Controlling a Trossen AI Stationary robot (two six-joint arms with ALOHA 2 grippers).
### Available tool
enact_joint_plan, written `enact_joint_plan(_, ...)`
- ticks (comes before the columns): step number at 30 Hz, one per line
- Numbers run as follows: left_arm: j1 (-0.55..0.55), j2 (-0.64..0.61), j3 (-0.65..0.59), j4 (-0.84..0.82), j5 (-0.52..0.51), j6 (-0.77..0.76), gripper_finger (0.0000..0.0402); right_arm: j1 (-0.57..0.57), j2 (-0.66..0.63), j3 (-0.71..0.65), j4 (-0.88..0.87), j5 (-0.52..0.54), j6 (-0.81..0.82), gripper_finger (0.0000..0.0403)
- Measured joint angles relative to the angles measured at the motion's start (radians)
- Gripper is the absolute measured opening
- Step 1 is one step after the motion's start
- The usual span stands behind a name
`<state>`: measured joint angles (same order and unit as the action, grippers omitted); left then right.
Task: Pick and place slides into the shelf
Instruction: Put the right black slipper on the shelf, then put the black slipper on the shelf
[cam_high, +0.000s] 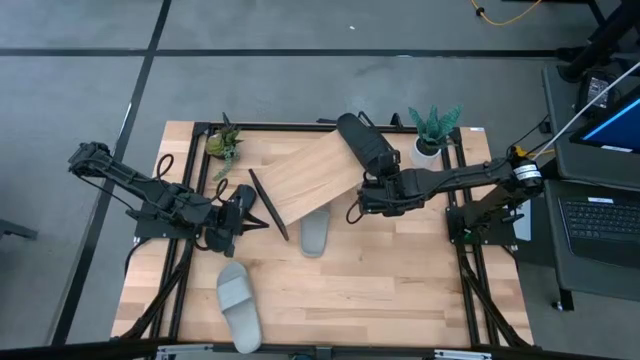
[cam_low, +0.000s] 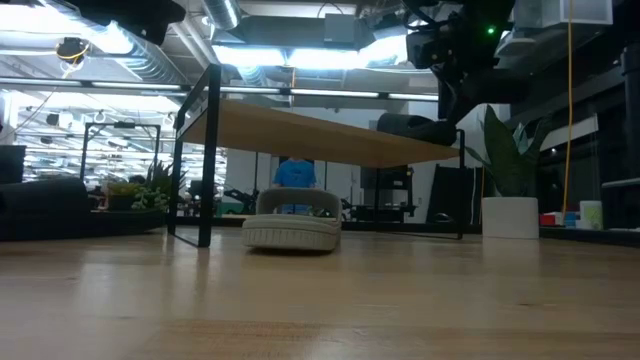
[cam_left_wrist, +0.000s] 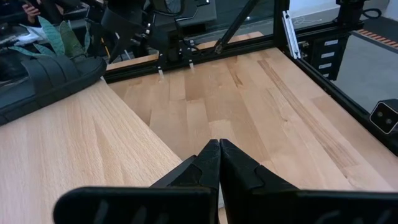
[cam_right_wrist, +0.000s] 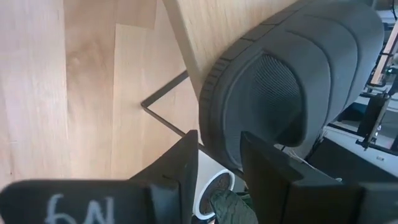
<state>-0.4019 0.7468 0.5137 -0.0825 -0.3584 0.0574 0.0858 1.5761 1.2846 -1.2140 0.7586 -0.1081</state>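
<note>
The shelf (cam_high: 310, 175) is a tilted light wood board on a thin black frame in the middle of the table. One black slide (cam_high: 365, 145) lies on its far right part, and my right gripper (cam_right_wrist: 221, 168) is part open at it. A grey slide (cam_high: 315, 232) lies on the table, partly under the board's near edge; the low view shows this grey slide (cam_low: 292, 228) beneath the board. Another grey slide (cam_high: 240, 305) lies sole-down at the near left. My left gripper (cam_left_wrist: 219, 162) hangs shut and holds nothing, left of the shelf (cam_left_wrist: 81, 155). My right gripper is at the black slide's near end with its two fingers apart. The fingers (cam_right_wrist: 180, 168) slant down at it from the table's right side. The slide lies across the board, strap up.
Two potted plants stand at the far edge, one at the left (cam_high: 225, 143) and one in a white pot at the right (cam_high: 432, 130). A laptop (cam_high: 600, 215) sits beyond the table's right edge. Bare wood lies along the near right of the table (cam_high: 400, 290).
</note>
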Motion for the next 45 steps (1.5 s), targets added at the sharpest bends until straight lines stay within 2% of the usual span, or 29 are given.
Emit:
enact_joint_plan(4,0.000,0.000,0.000,0.000,0.000,0.000,0.0000,0.023,0.000,0.015,-0.014,0.000,-0.001,0.0120)
enact_joint_plan(9,0.000,0.000,0.000,0.001,0.000,0.000,0.0000,0.059,0.000,0.123,-0.085,0.001,0.006,0.0120)
enact_joint_plan(15,0.000,0.000,0.000,0.001,0.000,0.003,0.0000,0.100,0.000,0.244,-0.120,-0.006,0.130,0.0118)
enact_joint_plan(18,0.000,0.000,0.000,0.001,0.000,0.005,0.0000,0.126,0.000,0.249,-0.128,-0.048,0.194,0.0093)
enact_joint_plan(21,0.000,0.000,0.000,0.000,0.000,0.005,0.0000,0.170,0.000,0.225,-0.136,-0.080,0.294,0.0029)
enact_joint_plan(23,0.000,0.000,0.000,-0.002,0.000,0.005,0.0000,0.205,0.000,0.205,-0.144,-0.081,0.359,0.0011)
enact_joint_plan(35,-0.070,-0.002,0.006,-0.054,0.013,-0.067,0.0000,0.412,0.000,0.063,-0.117,-0.043,0.753,0.0004)
enact_joint_plan(40,-0.115,0.000,0.097,-0.191,0.000,-0.153,0.0000,0.467,0.000,0.021,-0.099,-0.003,0.866,0.0003)
enact_joint_plan(45,-0.143,0.035,0.196,-0.394,-0.061,-0.243,0.0000,0.505,0.000,-0.069,0.017,0.064,0.942,0.0004)
